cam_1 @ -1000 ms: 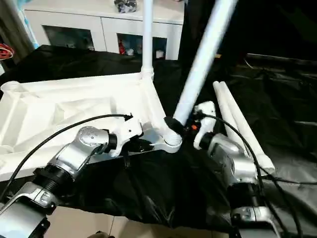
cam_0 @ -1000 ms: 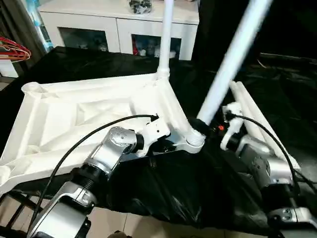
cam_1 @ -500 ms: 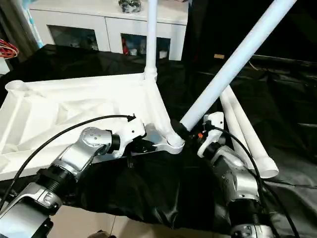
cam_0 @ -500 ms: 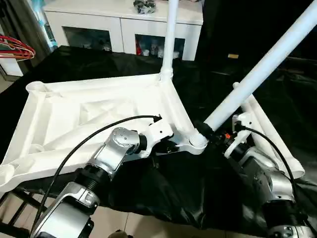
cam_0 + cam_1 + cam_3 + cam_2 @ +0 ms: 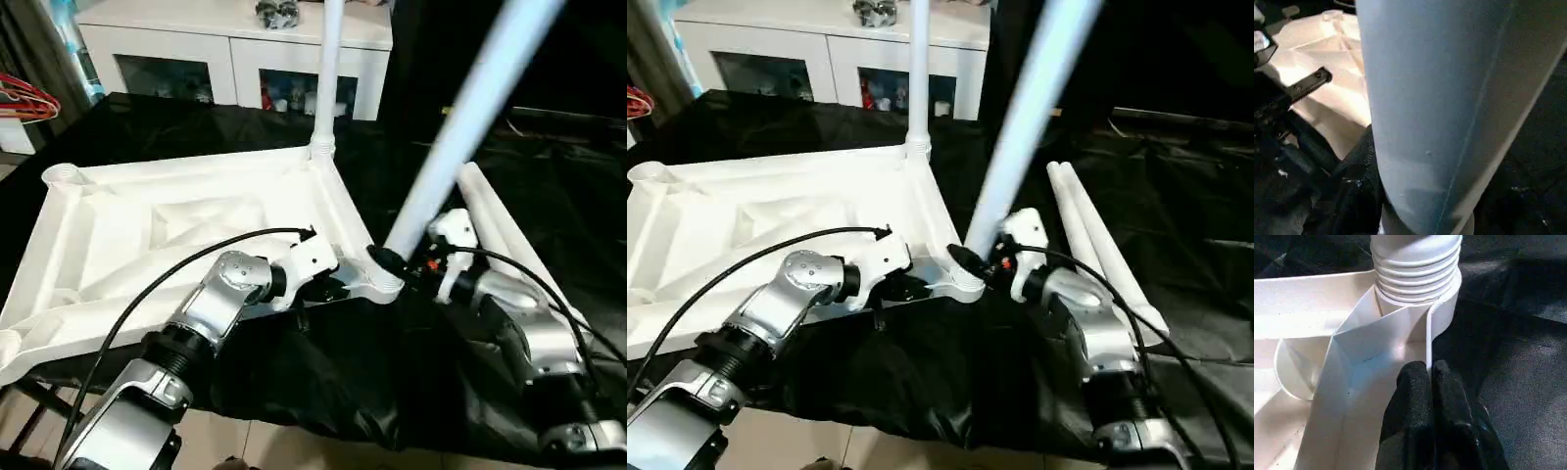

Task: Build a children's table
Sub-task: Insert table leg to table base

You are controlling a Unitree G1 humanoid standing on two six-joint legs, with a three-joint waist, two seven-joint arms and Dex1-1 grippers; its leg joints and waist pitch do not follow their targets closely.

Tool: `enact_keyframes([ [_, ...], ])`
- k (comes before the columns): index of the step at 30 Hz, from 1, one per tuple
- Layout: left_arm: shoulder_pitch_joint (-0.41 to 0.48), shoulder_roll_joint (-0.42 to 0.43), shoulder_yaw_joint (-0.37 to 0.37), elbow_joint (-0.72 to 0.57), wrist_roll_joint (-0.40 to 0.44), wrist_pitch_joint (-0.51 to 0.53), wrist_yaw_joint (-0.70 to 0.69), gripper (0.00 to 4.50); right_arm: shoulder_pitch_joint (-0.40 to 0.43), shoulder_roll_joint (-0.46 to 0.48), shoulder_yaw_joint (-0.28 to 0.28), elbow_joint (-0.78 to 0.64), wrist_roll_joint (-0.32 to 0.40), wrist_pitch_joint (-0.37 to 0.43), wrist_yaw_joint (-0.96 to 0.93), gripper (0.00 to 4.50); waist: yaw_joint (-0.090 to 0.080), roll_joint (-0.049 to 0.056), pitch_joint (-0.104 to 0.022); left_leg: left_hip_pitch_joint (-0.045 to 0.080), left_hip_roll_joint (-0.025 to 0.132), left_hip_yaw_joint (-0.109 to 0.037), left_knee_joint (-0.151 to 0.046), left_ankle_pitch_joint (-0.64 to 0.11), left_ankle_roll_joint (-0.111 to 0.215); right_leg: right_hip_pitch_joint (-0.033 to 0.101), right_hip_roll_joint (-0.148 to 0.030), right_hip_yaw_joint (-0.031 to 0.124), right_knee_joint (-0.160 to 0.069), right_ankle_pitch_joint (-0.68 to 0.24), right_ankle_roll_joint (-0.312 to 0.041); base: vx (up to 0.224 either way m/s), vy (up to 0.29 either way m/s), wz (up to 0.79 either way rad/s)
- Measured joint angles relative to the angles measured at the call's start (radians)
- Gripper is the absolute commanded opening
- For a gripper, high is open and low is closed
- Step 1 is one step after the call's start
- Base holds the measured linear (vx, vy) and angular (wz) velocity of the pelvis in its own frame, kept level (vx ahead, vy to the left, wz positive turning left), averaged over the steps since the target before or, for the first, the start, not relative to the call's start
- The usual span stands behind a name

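Tabletop (image 5: 147, 225), white and ribbed, lies underside-up on black sheeting (image 5: 323, 382), which we list first at its left half, one leg (image 5: 328, 59) standing upright in the far corner socket. Our left gripper (image 5: 1430, 382) is pinched tight on the thin rim wall beside the near corner socket (image 5: 1418, 274). Our right gripper (image 5: 392, 262) clasps the tilted leg (image 5: 460, 127) at that socket; two spare legs (image 5: 500, 230) lie toward the right edge.

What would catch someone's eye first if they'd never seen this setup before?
The big white tabletop lying upside down on black sheeting, one leg upright at its far corner. At the near corner socket, the right end effector grips a second leg that leans steeply, while the left end effector pinches the top's rim beside it. Two spare legs lie to the right.
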Motion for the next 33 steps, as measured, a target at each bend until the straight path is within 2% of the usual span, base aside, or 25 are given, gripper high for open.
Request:
enact_keyframes([
  [4, 0.0, 0.03, -0.004, 0.0, -0.001, -0.041, -0.056, 0.0, -0.029, -0.008, 0.009, 0.04, 0.002, -0.013, 0.082, 1.89, -0.01, -0.002, -0.001, 0.0, 0.0, 0.0, -0.004, 0.0, 0.0, 0.0, 0.0, -0.001, -0.002, 0.001, -0.001, 0.0, 0.0, 0.0],
  [9, 0.0, 0.068, -0.008, 0.0, -0.014, -0.078, -0.131, 0.0, -0.03, -0.017, 0.018, 0.048, 0.011, -0.036, 0.173, 1.89, -0.009, -0.002, -0.001, 0.0, 0.0, 0.0, -0.006, 0.0, 0.0, -0.001, 0.0, -0.002, -0.003, 0.004, -0.006, 0.0, 0.0, 0.0],
  [13, 0.0, 0.096, -0.014, 0.0, -0.023, -0.103, -0.201, 0.0, -0.016, -0.041, 0.049, 0.043, 0.026, -0.064, 0.264, 1.89, -0.005, 0.0, -0.001, 0.0, 0.0, 0.0, -0.006, 0.0, 0.0, 0.0, 0.0, -0.002, -0.004, 0.004, -0.007, 0.0, 0.0, 0.0],
  [20, 0.0, 0.102, -0.019, 0.017, -0.03, -0.133, -0.257, 0.0, 0.014, -0.055, 0.052, 0.021, 0.027, -0.093, 0.341, 1.89, 0.012, 0.006, -0.003, 0.002, 0.0, 0.0, -0.006, 0.0, 0.0, 0.003, 0.0, -0.002, -0.005, 0.004, -0.007, 0.0, 0.0, 0.0],
  [27, -0.008, 0.095, -0.017, 0.039, -0.031, -0.139, -0.26, 0.0, 0.013, -0.058, 0.055, 0.031, 0.028, -0.11, 0.347, 1.89, 0.016, 0.008, -0.004, 0.002, 0.0, 0.0, -0.006, 0.0, 0.0, 0.004, 0.0, -0.002, -0.005, 0.004, -0.007, 0.0, 0.0, 0.0],
  [30, -0.008, 0.086, -0.01, 0.047, -0.029, -0.131, -0.233, 0.0, 0.009, -0.03, 0.031, 0.053, 0.033, -0.111, 0.314, 1.89, 0.016, 0.009, -0.004, 0.004, 0.0, 0.0, -0.006, 0.0, 0.0, 0.005, 0.0, -0.002, -0.005, 0.005, -0.008, 0.0, 0.0, 0.0],
  [33, -0.027, 0.05, 0.009, 0.086, -0.019, -0.1, -0.145, 0.0, -0.021, 0.022, -0.005, 0.127, 0.026, -0.138, 0.196, 1.89, 0.012, 0.011, -0.003, 0.004, 0.0, 0.0, -0.005, 0.0, 0.0, 0.004, 0.0, -0.002, -0.006, 0.004, -0.006, 0.0, 0.0, 0.0],
])
